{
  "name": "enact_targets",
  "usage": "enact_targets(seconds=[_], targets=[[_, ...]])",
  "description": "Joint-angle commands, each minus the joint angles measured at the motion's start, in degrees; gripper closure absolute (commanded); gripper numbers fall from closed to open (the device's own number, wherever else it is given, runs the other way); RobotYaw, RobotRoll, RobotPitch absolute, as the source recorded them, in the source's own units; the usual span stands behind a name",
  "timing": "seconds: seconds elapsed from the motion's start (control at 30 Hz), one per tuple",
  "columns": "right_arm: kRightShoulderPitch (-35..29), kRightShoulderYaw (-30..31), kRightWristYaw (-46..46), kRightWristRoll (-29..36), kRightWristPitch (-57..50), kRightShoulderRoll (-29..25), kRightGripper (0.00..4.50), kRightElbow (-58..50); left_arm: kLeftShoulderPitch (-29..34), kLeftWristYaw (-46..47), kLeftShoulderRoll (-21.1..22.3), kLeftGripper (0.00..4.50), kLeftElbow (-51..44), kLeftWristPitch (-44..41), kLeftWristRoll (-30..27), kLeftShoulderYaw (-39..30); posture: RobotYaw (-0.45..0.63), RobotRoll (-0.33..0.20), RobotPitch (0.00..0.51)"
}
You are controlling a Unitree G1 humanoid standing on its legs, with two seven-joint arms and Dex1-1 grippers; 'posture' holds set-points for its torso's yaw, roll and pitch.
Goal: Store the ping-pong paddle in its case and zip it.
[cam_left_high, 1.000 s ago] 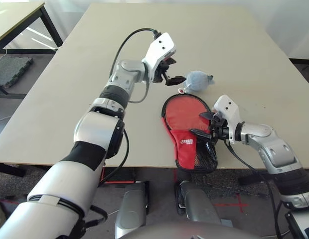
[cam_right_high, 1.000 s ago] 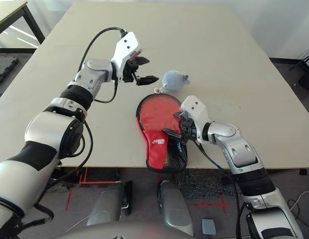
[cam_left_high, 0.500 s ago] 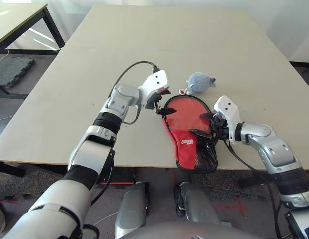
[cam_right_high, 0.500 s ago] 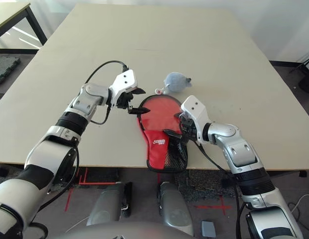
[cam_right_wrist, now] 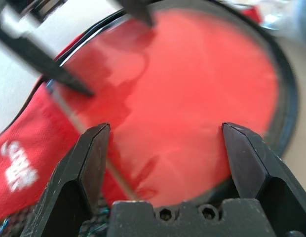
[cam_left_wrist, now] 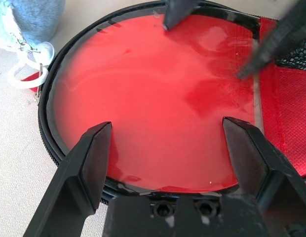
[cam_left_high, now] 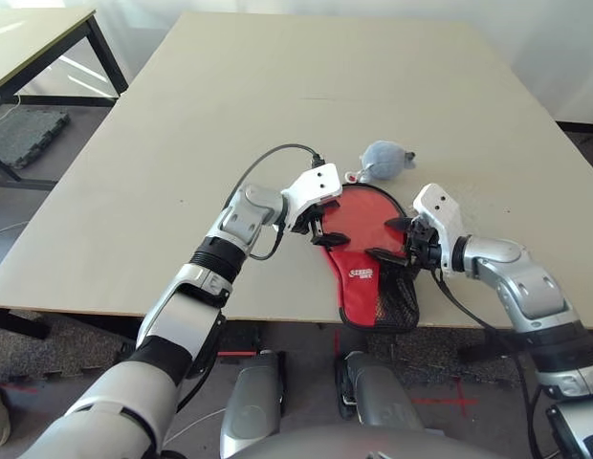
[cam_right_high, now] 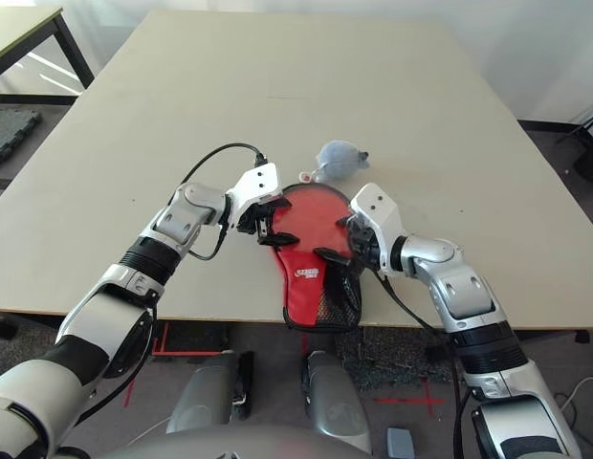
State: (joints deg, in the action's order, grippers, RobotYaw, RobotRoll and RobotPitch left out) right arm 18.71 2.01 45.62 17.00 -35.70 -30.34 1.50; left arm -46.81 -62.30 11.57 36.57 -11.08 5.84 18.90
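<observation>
Our left gripper point(cam_left_high: 316, 222) has come down from near the plush toy to the case's point(cam_left_high: 368, 273) left rim, fingers apart. The case overhangs the beige table's point(cam_left_high: 182, 124) near edge, grey floor beyond. The paddle's point(cam_left_wrist: 153, 98) handle is hidden; its glossy red face shows. Our right gripper point(cam_left_high: 396, 239), fingers apart, sits at the case's right side.

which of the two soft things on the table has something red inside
The red paddle-shaped case between both grippers; its clear window shows the round red paddle face. The small grey-blue plush toy beyond it has only a small red tag showing.
</observation>
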Motion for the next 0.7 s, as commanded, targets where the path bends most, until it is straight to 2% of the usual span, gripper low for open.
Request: enact_targets(seconds=[0.03, 0.1, 0.23, 0.5, 0.7], targets=[[2.85, -4.68, -2.01, 2.99, -1.29, 1.24, 0.0, 2.28, 1.68, 0.12, 0.04, 0.02, 0.74, -0.98, 1.38, 2.36, 0.04, 0.0, 0.137], [6.01, -6.78, -4.12, 3.03, 1.1, 2.26, 0.0, 4.27, 1.85, 0.13, -0.11, 0.02, 0.48, -1.13, 1.33, 2.6, 0.04, 0.0, 0.138], [13.06, -7.85, -11.58, -1.08, 8.7, 4.8, 0.0, 11.5, 2.49, 0.18, -0.46, 0.02, -0.51, -1.63, 1.3, 3.07, 0.05, 0.0, 0.138], [19.14, -7.67, -20.8, -6.66, 19.05, 9.49, 0.0, 24.25, 3.55, 0.14, -0.25, 0.02, -2.63, -2.98, 1.04, 3.21, 0.06, 0.0, 0.14], [22.58, -7.76, -23.7, -8.34, 23.74, 11.36, 0.0, 32.64, 4.12, 0.18, 0.1, 0.02, -3.79, -3.82, 0.77, 3.38, 0.07, 0.0, 0.143]])
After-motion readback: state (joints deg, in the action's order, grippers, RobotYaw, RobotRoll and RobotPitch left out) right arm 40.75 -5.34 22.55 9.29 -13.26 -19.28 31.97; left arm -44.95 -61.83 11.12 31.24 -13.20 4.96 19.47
